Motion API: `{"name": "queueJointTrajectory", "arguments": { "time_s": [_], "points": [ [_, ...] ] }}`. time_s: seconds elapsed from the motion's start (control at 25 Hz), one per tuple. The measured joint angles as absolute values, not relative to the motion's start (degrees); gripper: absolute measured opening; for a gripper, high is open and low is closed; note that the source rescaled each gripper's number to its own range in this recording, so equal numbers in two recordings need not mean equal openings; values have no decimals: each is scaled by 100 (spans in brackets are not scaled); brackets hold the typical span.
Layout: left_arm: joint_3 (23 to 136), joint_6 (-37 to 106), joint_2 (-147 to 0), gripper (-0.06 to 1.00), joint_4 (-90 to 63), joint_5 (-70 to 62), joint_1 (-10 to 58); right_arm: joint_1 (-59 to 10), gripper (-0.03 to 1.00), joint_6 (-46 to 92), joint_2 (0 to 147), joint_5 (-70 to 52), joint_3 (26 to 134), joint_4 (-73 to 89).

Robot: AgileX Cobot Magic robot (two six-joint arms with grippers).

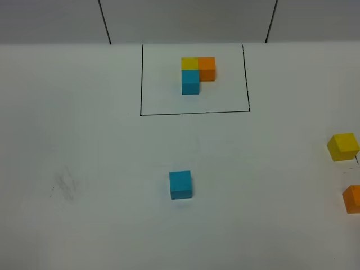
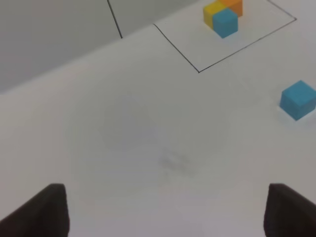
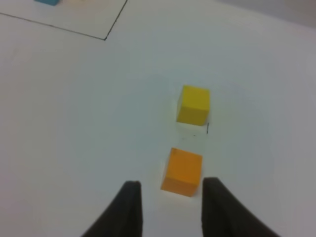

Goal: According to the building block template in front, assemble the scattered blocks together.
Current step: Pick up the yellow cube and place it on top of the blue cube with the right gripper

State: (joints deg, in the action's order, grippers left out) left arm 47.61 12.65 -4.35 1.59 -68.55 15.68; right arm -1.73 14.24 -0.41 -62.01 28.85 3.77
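Observation:
The building block template (image 1: 194,112) is a black-outlined rectangle at the back of the table, framing a joined yellow, orange and blue L (image 1: 190,81); it also shows in the left wrist view (image 2: 223,17). The loose blue cube (image 1: 180,185) sits mid-table, ahead and to the side of my left gripper (image 2: 168,212), which is open wide and empty. The loose yellow cube (image 1: 343,147) and orange cube (image 1: 352,198) sit at the right edge. My right gripper (image 3: 171,190) is open, its fingertips flanking the near side of the orange cube (image 3: 182,171), with the yellow cube (image 3: 193,104) beyond. Neither gripper shows in the exterior view.
The white table (image 1: 84,157) has a faint scuff mark (image 1: 66,185) at the left. Behind the table is a grey wall with two dark seams (image 1: 104,22). The template's outline corner (image 3: 105,38) shows in the right wrist view.

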Motion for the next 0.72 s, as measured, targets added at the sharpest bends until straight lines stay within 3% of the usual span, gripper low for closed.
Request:
{"name": "queueJointTrajectory", "arguments": {
  "time_s": [0.28, 0.72],
  "points": [
    [4140, 99, 44, 68, 134, -6366, 647, -173, 0, 1424, -41, -6201, 2885, 377],
    [2924, -334, 44, 68, 353, -6218, 565, -173, 0, 1424, -41, -6201, 2885, 377]
  ]
}}
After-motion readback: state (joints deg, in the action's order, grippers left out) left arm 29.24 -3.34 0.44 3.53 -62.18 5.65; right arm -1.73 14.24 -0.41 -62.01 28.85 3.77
